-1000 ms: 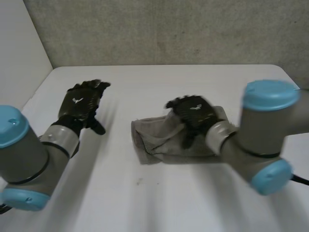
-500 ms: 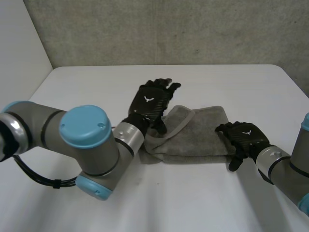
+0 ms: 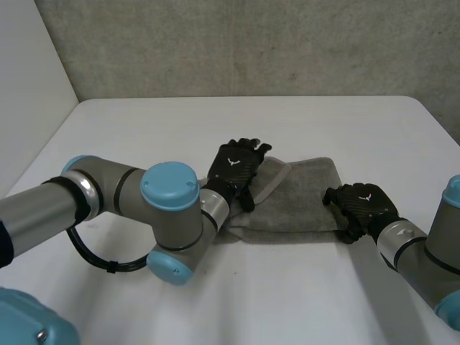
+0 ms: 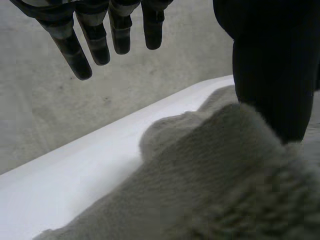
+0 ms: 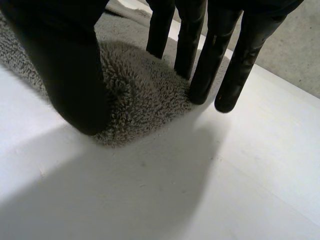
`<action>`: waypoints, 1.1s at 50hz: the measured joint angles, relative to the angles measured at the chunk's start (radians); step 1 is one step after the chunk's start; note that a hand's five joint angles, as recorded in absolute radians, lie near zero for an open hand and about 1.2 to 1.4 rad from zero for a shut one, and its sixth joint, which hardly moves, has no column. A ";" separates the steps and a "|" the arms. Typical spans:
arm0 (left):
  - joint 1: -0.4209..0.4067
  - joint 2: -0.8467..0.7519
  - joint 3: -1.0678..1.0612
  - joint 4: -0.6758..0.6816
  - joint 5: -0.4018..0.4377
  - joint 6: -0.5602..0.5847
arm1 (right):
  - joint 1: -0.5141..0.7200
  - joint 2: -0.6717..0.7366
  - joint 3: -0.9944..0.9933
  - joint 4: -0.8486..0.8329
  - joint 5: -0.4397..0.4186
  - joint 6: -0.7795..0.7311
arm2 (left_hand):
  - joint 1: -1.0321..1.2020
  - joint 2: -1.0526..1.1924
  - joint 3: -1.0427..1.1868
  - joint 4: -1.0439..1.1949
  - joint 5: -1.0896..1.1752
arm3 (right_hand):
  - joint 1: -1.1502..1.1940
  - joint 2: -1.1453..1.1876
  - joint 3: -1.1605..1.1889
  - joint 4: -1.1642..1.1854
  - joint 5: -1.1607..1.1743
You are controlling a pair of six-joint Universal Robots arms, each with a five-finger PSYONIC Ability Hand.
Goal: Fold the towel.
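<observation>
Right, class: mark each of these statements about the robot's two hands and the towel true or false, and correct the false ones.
1. The towel lies on a white table. True.
2. The left hand is clenched into a fist. False: its fingers are straight, hanging over the towel.
3. The right hand is at the towel's right near corner. True.
4. The towel is bright red. False: it is grey.
5. Both hands are at the same end of the towel. False: the left hand is at its left end, the right hand at its right end.
</observation>
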 measured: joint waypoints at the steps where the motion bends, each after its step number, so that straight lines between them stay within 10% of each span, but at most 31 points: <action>1: 0.002 -0.007 0.011 0.000 -0.012 0.000 | 0.000 0.002 0.000 -0.002 0.000 -0.001 | 0.001 0.005 0.005 0.006 0.004 | 0.000 0.000 0.000 0.000 0.000; 18: 0.056 -0.009 -0.011 -0.088 -0.318 0.052 | 0.000 0.023 -0.028 -0.009 0.035 -0.017 | -0.007 -0.015 -0.014 -0.014 0.002 | 0.494 0.431 0.513 0.519 0.475; 39: -0.004 0.307 -0.335 -0.113 -0.318 0.045 | 0.216 -0.005 -0.289 0.057 0.062 -0.255 | -0.016 -0.029 -0.026 -0.029 -0.004 | 0.543 0.456 0.521 0.523 0.493; 55: 0.143 0.524 -0.547 -0.100 -0.333 0.044 | 0.567 0.239 -0.534 0.135 -0.114 -0.253 | -0.030 -0.046 -0.045 -0.044 -0.004 | 0.355 0.281 0.319 0.317 0.325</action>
